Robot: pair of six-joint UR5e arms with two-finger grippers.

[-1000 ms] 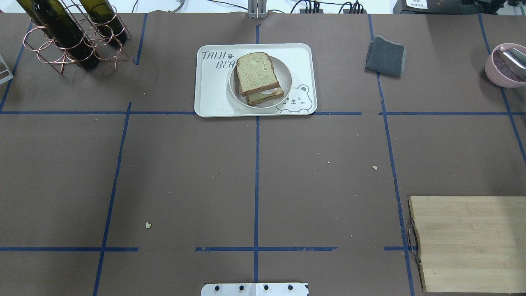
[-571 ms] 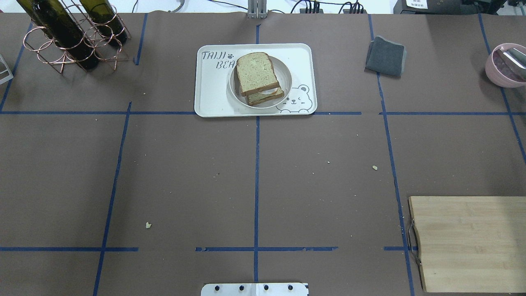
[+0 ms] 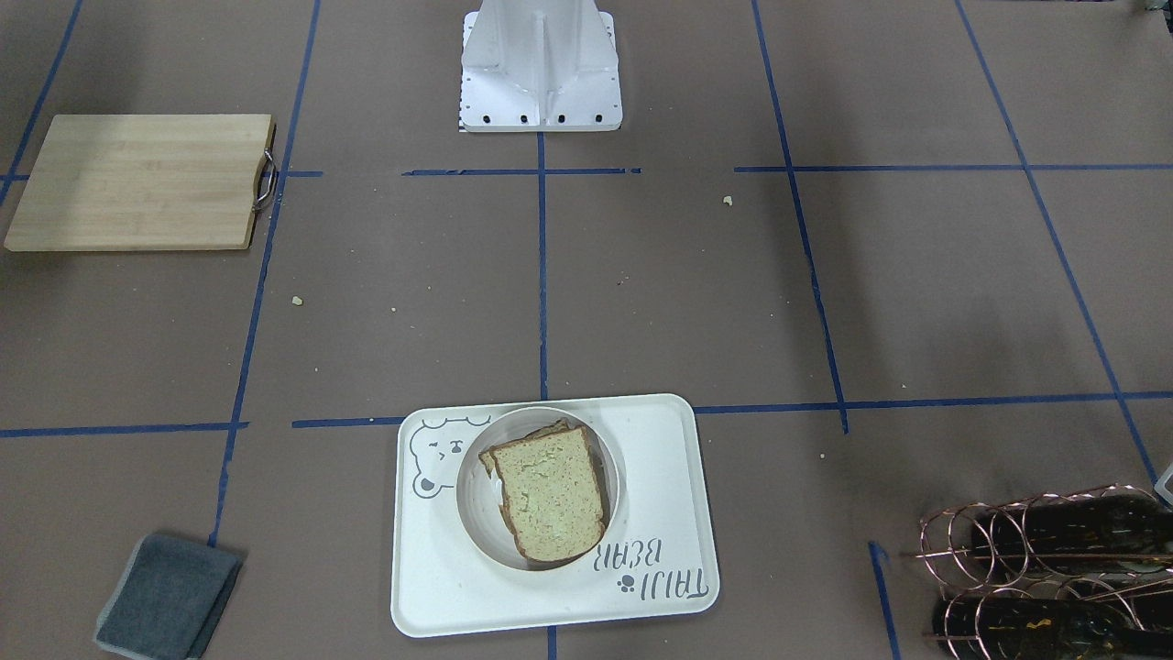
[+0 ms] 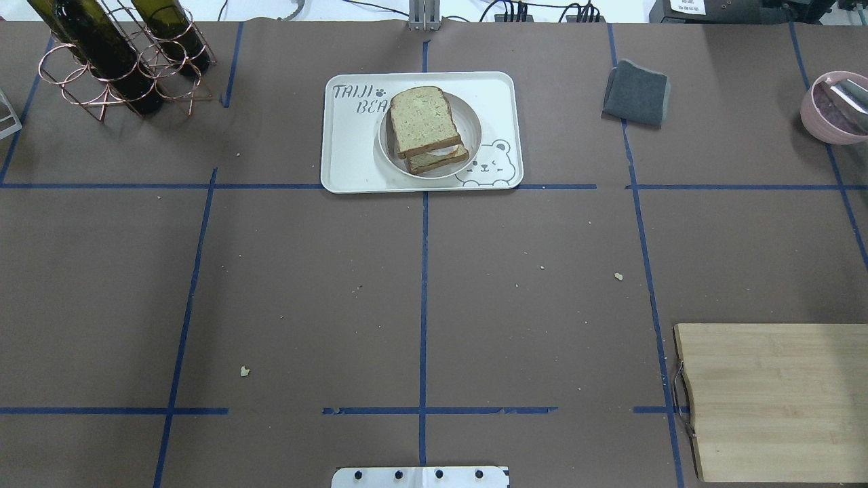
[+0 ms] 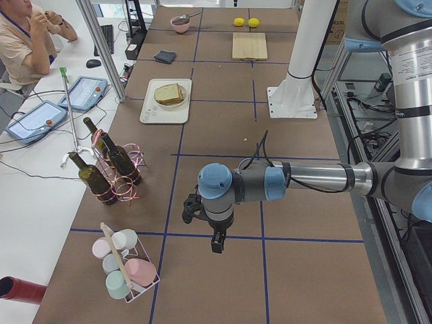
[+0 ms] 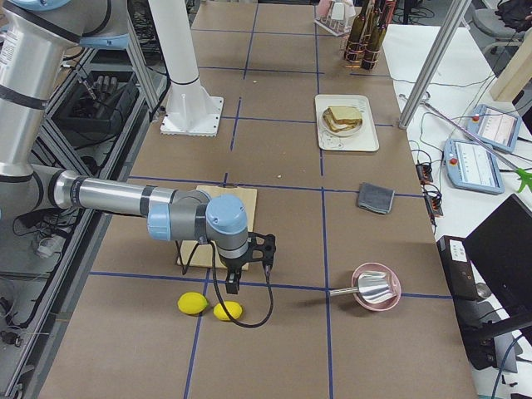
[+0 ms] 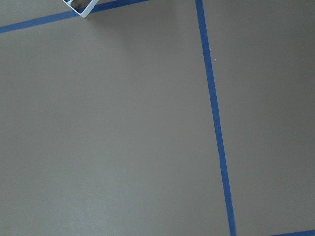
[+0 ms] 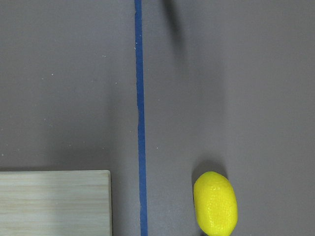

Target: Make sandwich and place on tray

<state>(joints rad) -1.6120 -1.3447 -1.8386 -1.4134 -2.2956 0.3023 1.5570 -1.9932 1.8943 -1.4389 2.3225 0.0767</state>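
The sandwich (image 4: 426,127), two brown-crusted slices with a bit of white egg between them, lies on a small round off-white plate (image 4: 468,146). The plate stands on the cream tray (image 4: 352,156) with the bear drawing, at the far middle of the table. Sandwich (image 3: 550,490) and tray (image 3: 660,477) also show in the front view. My left gripper (image 5: 194,210) hangs over bare table far to the left of the tray; my right gripper (image 6: 259,249) hangs near the cutting board, far from it. Both show only in side views; the right one is open, but I cannot tell if the left is open or shut.
A wooden cutting board (image 4: 773,400) lies at the near right, with two lemons (image 6: 208,306) beyond its end; one lemon (image 8: 215,202) shows in the right wrist view. A grey cloth (image 4: 636,93), a pink bowl (image 4: 831,108) and a bottle rack (image 4: 115,57) stand along the far side.
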